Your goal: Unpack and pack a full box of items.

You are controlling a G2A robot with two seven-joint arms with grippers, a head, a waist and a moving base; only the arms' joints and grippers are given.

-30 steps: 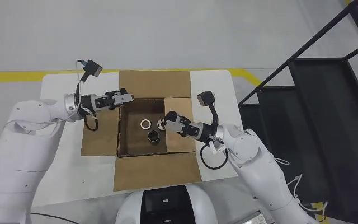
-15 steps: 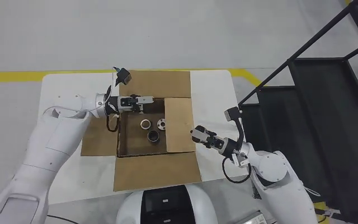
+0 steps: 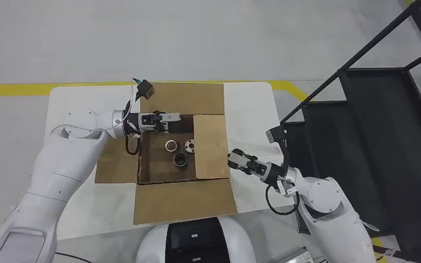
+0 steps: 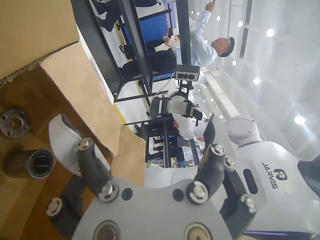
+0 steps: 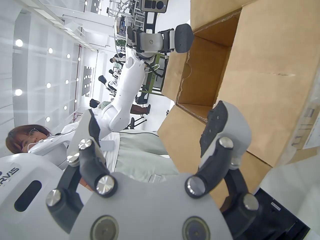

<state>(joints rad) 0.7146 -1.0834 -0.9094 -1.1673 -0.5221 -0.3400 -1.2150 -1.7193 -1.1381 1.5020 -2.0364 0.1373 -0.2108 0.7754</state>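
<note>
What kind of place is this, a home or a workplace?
Probably a workplace: a factory hall or a robot test lab. A yellow line marks the grey floor, black steel stairs stand beside the table, and the box holds metal machine parts.

Box [image 3: 152,172] mouth open from above; inward-folded flap [image 3: 210,146] covers right part; left tool [image 3: 175,118] apparently over far rim.

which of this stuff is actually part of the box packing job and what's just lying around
Part of the job:
cardboard box, flaps open
pale ring, flanged disc and dark cylinder inside it
left hand at its far rim, right hand beside it, both open

Just around:
white table
black stairs
yellow floor line
</note>
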